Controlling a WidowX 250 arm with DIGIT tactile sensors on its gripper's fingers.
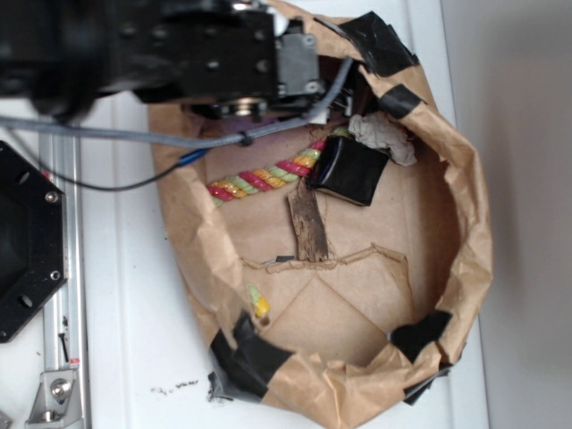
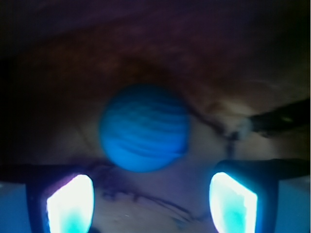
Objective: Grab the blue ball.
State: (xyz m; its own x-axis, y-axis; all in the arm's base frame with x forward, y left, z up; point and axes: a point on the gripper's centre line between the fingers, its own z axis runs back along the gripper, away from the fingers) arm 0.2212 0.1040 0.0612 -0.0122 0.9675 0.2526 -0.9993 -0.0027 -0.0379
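Blue ball (image 2: pixel 145 127): small, round, teal-blue, faint ridged texture. Rests on dim brown paper, seen in wrist view only. Lies free, centred just beyond the gap between the two fingers (image 2: pixel 70 204), untouched.

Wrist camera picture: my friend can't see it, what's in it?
A round blue ball with faint ridges sits in the middle on a dim brownish surface. The open claw has two glowing fingertips at the bottom, apart, not touching the ball.

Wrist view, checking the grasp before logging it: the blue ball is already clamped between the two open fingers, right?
No. In the wrist view the blue ball lies beyond the fingers, not clamped between them; the gripper is open and empty.
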